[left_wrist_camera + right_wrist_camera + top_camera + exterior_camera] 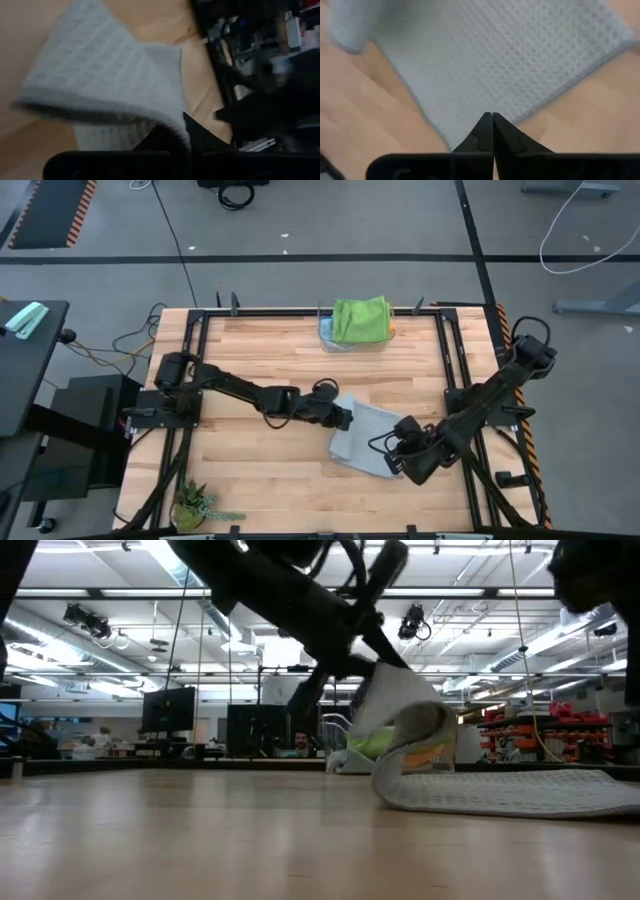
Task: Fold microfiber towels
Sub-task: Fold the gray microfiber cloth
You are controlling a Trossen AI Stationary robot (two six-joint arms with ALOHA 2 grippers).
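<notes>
A light grey towel [372, 438] lies mid-table, mostly flat on the wood. My left gripper [345, 418] is shut on the towel's left end, which is raised and curls over the flat part [500, 792]. Over the towel's near corner [470, 125] hangs my right gripper [492, 119], shut, with nothing between its fingers. At the table's far edge, a bright green towel [361, 318] tops a small pile; light blue and yellow-orange cloth shows beneath it. My left gripper pinches the grey towel at the edge of its left end [176, 125] between its two fingers, reaching in from the table's left and slanting down. That end is lifted and bends over in a curl [400, 710]; the rest of the towel lies on the table.
A small potted plant [192, 505] stands at the near left corner. Black rails [455, 350] frame the tabletop's sides. Bare wood lies to the left of the grey towel and between it and the pile.
</notes>
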